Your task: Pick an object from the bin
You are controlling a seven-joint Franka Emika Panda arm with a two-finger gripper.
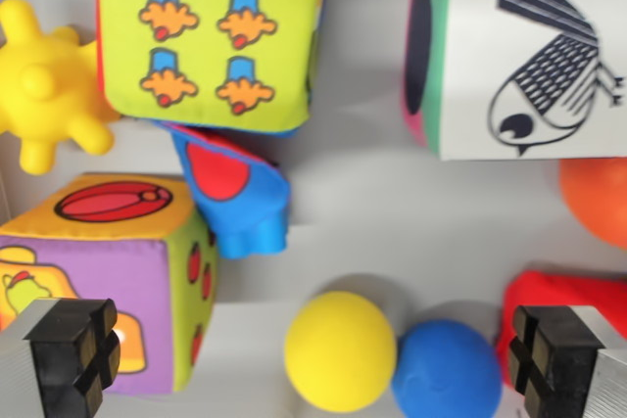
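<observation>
Hovering with my gripper (312, 359) spread wide, holding nothing; the yellow ball (340, 350) sits between my fingers, touching the blue ball (446, 371). It looks soft, light foam; I'd pinch across its middle.

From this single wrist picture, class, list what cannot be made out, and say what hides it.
- orange ball: cut off by the wrist view's right edge.
- red object: partly behind a gripper finger, shape unclear.
- blue and red toy: top tucked under the green block.
- green block and bird block: cut off by the top edge.
- gripper: only fingertips visible.
</observation>
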